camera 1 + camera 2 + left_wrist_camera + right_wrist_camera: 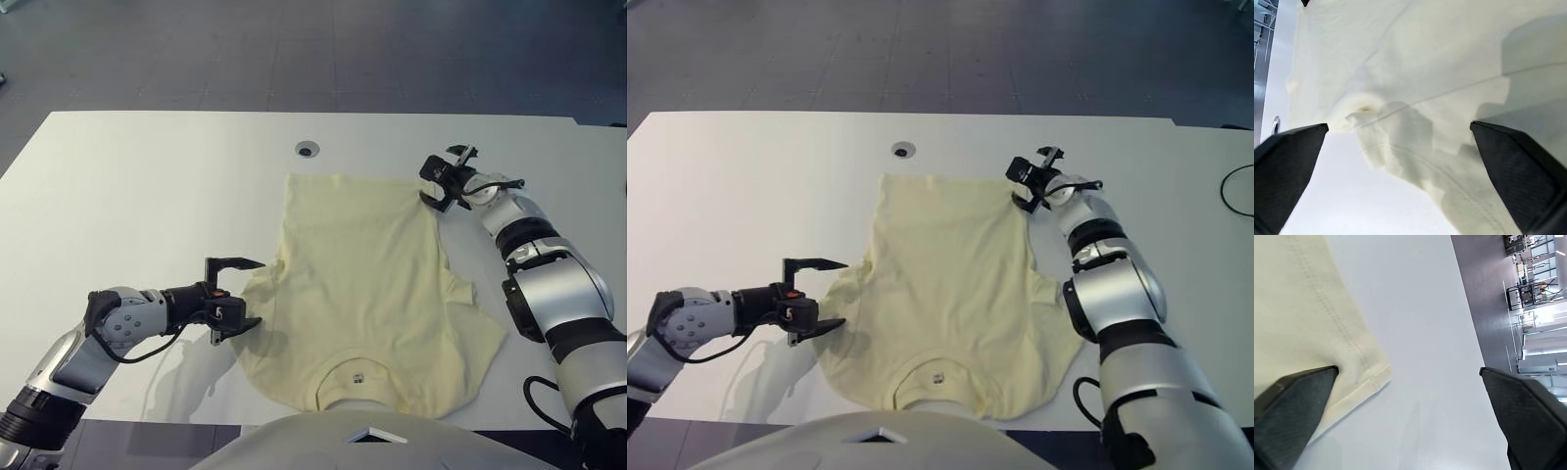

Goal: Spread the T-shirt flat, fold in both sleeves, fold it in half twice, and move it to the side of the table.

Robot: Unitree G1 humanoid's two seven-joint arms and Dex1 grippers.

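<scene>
We see the T-shirt [362, 284] lying on the counter [147, 186], roughly in the middle. Its collar [358, 377] is at the near edge and its hem points toward the far side, close to a small hole [308, 149] in the top. The body lies mostly flat. The left sleeve [1400, 152] is bunched and creased, and the right sleeve [480, 333] spreads out near the front edge.

The left pincer [257, 292] is low over the counter, just beside the left sleeve. It is released, with its jaws spread wide and the rumpled sleeve edge in the gap between them.

The right pincer [449, 178] is at the far right hem corner [1366, 372]. It is also released and holds nothing. One jaw sits over the corner's stitched edge, possibly touching it, though we cannot be sure. The other jaw is above bare counter.
</scene>
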